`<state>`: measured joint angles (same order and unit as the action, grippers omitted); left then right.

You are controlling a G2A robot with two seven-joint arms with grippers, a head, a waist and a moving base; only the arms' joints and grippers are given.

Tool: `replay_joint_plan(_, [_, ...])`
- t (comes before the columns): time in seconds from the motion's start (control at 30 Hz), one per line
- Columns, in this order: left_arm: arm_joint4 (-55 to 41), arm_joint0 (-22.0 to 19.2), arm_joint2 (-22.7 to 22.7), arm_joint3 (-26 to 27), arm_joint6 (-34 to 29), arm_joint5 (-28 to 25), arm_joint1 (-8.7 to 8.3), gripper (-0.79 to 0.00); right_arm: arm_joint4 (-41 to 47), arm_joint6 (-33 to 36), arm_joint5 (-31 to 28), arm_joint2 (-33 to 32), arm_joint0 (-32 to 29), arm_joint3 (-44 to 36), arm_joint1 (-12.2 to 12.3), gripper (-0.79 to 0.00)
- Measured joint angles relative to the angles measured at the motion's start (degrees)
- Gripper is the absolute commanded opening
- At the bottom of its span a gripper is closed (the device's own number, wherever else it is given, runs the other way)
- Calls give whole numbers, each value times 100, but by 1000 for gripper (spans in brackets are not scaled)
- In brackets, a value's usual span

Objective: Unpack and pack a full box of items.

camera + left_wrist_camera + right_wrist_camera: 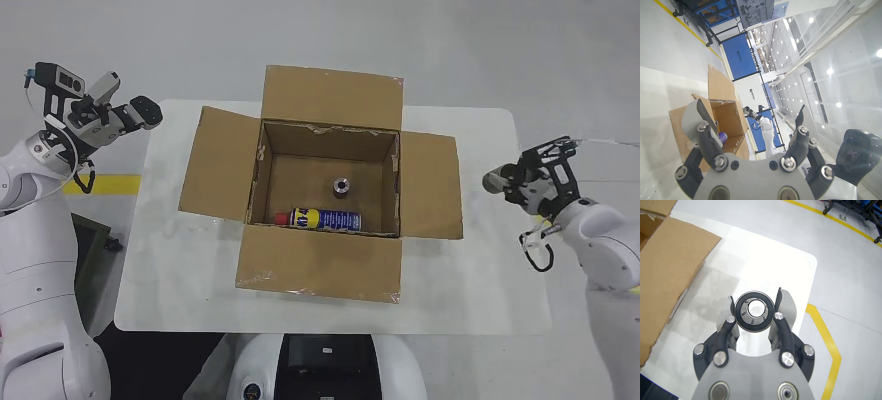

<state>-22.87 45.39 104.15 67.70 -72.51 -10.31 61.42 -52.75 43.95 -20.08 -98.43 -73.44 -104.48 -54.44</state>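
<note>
1. One cardboard box (320, 262) is sitting open at the middle of the white table (470, 280), with all four flaps folded outward.
2. One spray can (318, 218) is lying on its side on the box floor, along the wall nearest the robot.
3. One metal ring (342, 186) is resting near the middle of the box floor, apart from the can.
4. The right gripper (755, 300) is hanging over the table beside the box's right flap, its fingers pinching a black-rimmed metal sleeve (753, 321) by its sides.
5. The left gripper (750, 108) is hovering by the table's far left corner, fingers spread wide and holding nothing.
</note>
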Motion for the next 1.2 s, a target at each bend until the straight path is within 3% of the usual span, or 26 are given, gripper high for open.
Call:
replay_joint_plan(0.53, [0,0,0,0,0,0,0,0,99,4,41,428,376,-1094,10,-785])
replay_joint_plan(1.2, [0,0,0,0,0,0,0,0,213,-28,-95,2284,1699,-924,-143,-785])
